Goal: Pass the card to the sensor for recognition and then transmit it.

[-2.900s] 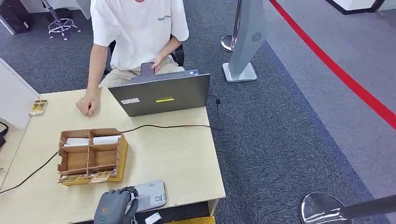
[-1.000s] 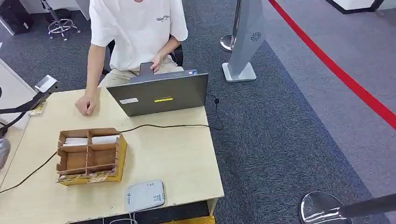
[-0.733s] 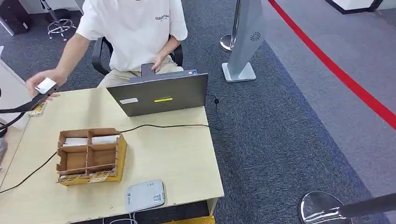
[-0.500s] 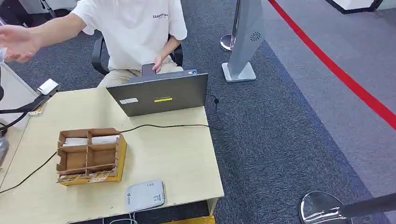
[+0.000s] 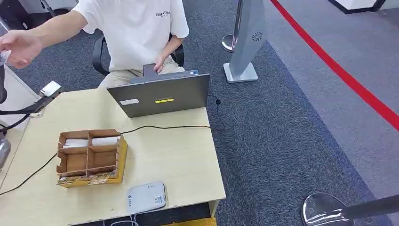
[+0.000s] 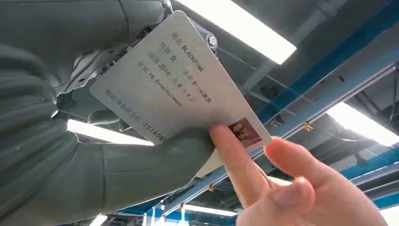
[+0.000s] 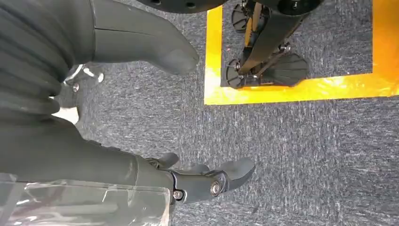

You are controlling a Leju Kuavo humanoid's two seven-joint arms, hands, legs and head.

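The person's hand [image 6: 301, 188] has just reached out to the far left and now pinches the corner of the pale grey printed ID card [image 6: 176, 89], which the robot's left hand [image 6: 61, 141] still grips between thumb and fingers. With the white card reader [image 5: 146, 197] on the table's near edge already behind it, I'd say the handover is nearly done, needing only a release. The right hand [image 7: 155, 113] hangs over the carpet, fingers apart, holding nothing.

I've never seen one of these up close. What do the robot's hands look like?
The left hand and right hand share one build: a dark grey ribbed cover at the wrist, a thick smooth grey thumb, and darker jointed fingers with small silver screws showing at the joints.
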